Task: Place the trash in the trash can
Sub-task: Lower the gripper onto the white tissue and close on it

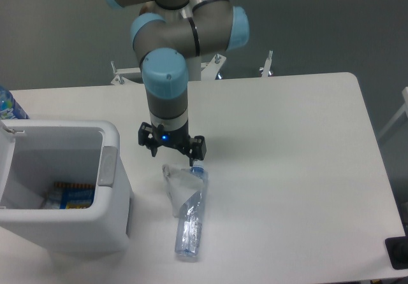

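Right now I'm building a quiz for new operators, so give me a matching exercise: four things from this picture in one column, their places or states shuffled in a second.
Things:
1. gripper
2. slim bottle
3. plastic bag
4. trash can

Places or states:
A. lying flat on the table, blue cap toward the arm
B. jaws open, above the trash
C. at the table's left edge, open top, items inside
D. crumpled against the bottle's neck

Pairs: 1-B, 2-A, 3-D, 4-C
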